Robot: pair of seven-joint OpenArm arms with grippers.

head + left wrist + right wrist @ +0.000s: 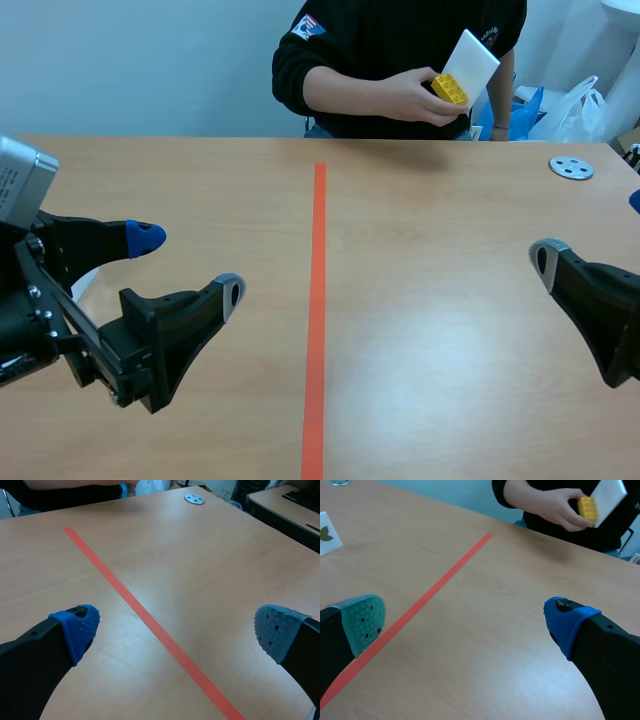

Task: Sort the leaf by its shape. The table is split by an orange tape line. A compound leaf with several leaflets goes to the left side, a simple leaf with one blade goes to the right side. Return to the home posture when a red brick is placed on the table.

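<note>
A person across the table holds a yellow brick (449,89) and a white card (470,62) in one hand (415,95), above the table's far edge right of the orange tape line (317,320). The right wrist view shows the same brick (587,509) and card (609,499). It also shows another white card (327,539) with a green leaf printed on it, lying beyond the tape on the left side. My left gripper (188,265) (175,630) hovers open over the left half. My right gripper (590,232) (466,622) is open at the right edge. Both hold nothing.
A round metal disc (571,168) (194,499) lies at the far right of the table. Plastic bags (575,105) sit behind the table's far right corner. A dark desk (285,505) stands beyond the table's right edge.
</note>
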